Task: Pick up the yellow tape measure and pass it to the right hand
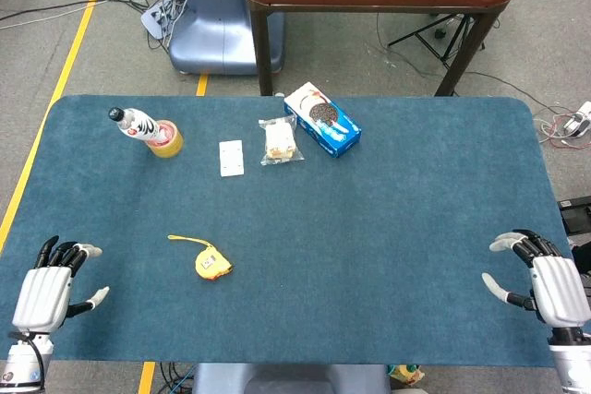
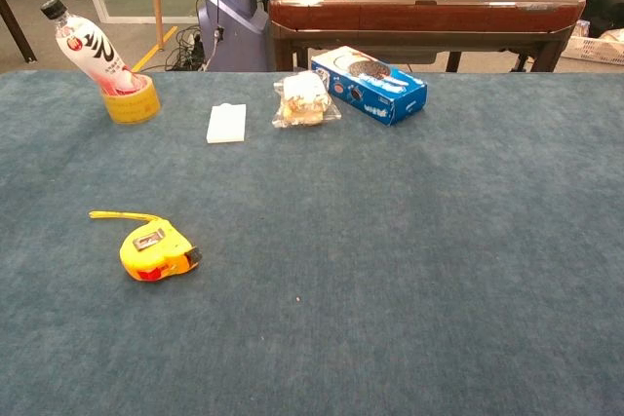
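Both robot hands are hovering over the near corners of the blue tabletop (image 1: pixel 388 246), the left robot hand (image 1: pixel 51 288) and right robot hand (image 1: pixel 545 283) released, fingers spread, grasping nothing. Lying untouched left of centre is the yellow tape measure (image 2: pixel 156 252), its wrist strap sticking out. Nothing is underway yet; next, the left needs reaching inward over it.

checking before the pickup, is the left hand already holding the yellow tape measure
No, the yellow tape measure lies alone on the table, apart from the empty left hand near the table's edge.
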Motion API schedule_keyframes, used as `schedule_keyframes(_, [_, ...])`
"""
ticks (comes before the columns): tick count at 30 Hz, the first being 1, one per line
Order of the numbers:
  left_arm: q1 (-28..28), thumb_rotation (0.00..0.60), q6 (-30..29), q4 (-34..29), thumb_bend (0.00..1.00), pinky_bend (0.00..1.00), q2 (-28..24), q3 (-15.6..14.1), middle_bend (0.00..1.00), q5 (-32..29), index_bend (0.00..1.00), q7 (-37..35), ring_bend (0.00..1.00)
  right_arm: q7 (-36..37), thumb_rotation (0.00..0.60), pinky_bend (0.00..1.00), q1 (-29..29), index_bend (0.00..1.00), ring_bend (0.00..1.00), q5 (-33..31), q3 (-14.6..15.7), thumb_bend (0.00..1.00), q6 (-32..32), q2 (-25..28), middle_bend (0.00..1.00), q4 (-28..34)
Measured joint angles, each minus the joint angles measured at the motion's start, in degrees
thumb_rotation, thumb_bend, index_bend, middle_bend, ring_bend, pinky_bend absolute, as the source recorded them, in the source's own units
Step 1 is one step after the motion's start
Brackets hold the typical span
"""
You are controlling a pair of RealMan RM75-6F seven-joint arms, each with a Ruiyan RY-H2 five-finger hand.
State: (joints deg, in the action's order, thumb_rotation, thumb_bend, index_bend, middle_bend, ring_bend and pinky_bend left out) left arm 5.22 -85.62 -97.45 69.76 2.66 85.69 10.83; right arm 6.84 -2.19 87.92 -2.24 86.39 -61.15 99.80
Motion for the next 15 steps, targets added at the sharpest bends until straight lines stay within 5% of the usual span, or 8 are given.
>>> schedule_keyframes(7, [1.2, 0.600, 1.7, 0.5, 0.17, 0.05, -0.2, -0.1, 0.30, 0.6, 0.32, -0.3, 0.18, -0.2, 0.600, 0.25, -0.2, 0.42, 0.21, 0.1, -0.3, 0.30, -0.1, 0.3, 0.34, 0.5])
schedule_keyframes(15, [6.4, 0.600, 8.0, 0.9, 0.17, 0.05, -2.3, 0.2, 0.30, 3.4, 0.31, -1.9, 0.18, -3.4, 0.600, 0.25, -0.8, 0.42, 0.21, -0.1, -3.8, 0.30, 3.0, 3.6, 0.34, 3.6])
